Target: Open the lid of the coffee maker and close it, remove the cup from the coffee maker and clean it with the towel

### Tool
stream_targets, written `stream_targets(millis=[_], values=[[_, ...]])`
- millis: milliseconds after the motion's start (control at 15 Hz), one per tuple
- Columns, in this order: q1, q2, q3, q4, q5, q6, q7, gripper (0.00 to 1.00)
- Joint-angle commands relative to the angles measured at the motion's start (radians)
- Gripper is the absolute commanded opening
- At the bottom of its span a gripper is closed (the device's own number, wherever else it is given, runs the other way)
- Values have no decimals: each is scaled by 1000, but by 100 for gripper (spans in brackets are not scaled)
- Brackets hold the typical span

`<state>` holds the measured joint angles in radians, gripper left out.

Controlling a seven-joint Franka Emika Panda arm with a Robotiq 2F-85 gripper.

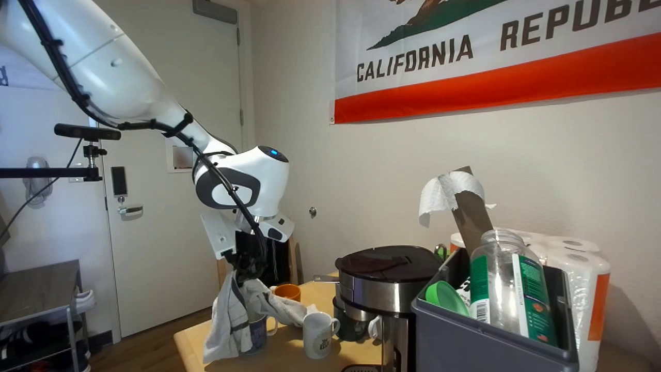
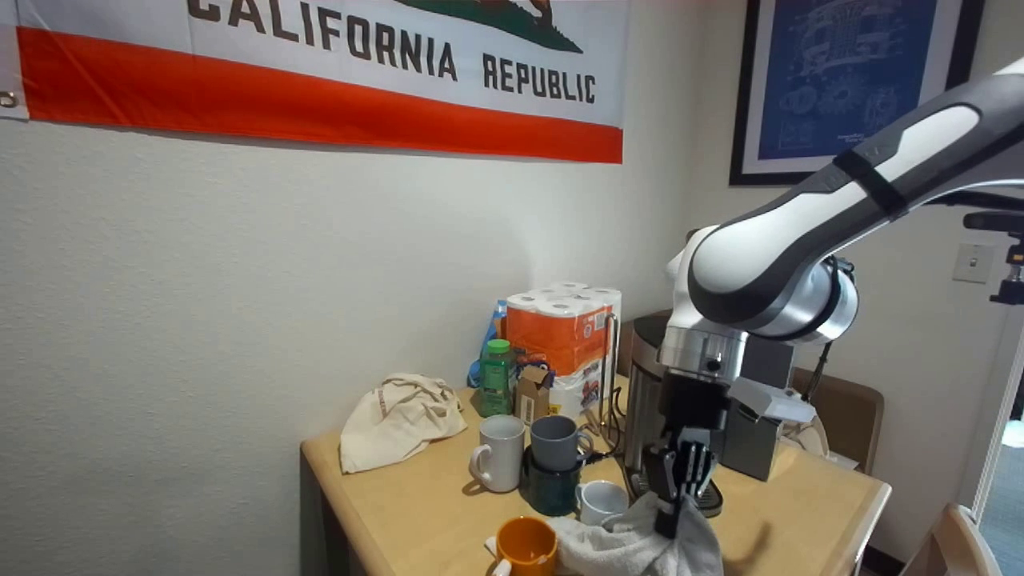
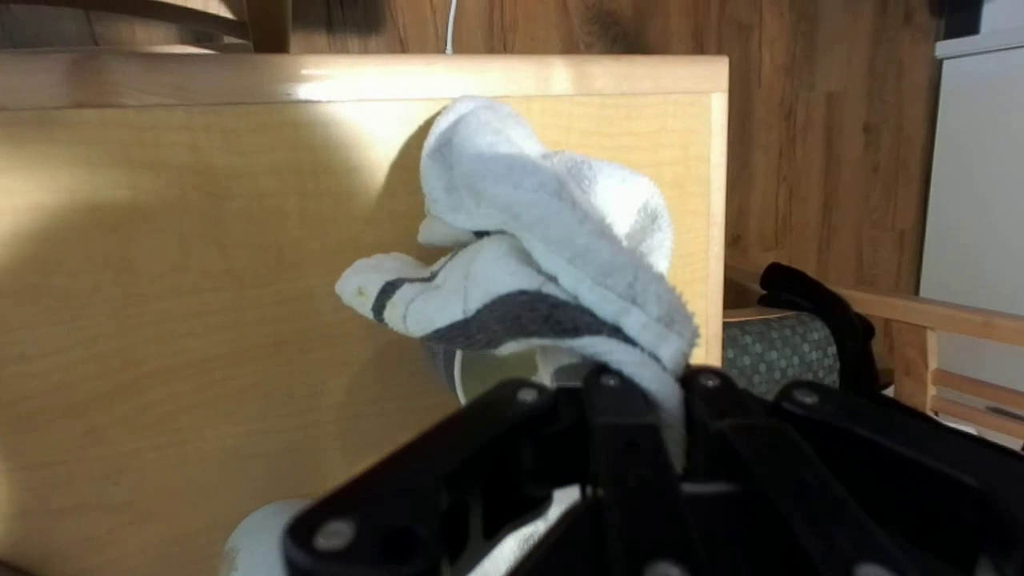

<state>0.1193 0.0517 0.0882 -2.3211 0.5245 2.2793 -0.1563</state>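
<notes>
clutching towel [image 3: 536, 208], pincer [image 3: 658, 384] lower than "california republic" flag [image 2: 344, 92]

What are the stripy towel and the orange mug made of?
The stripy towel looks like soft terry cloth, perhaps cotton: fuzzy surface, floppy folds. The orange mug seems ceramic, probably glazed: smooth, solid-looking sides, though plastic could look similar.
</notes>
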Motion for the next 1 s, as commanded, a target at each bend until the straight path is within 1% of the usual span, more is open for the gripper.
stream_targets(millis=[0,267,467,800,933], values=[[6,39,33,-4,25,74,-19,4],[12,97,64,1,12,186,-3,4],[16,138,75,3,-22,283,20,4],[22,190,81,-8,-98,422,53,4],[29,208,84,-17,-144,458,73,4]])
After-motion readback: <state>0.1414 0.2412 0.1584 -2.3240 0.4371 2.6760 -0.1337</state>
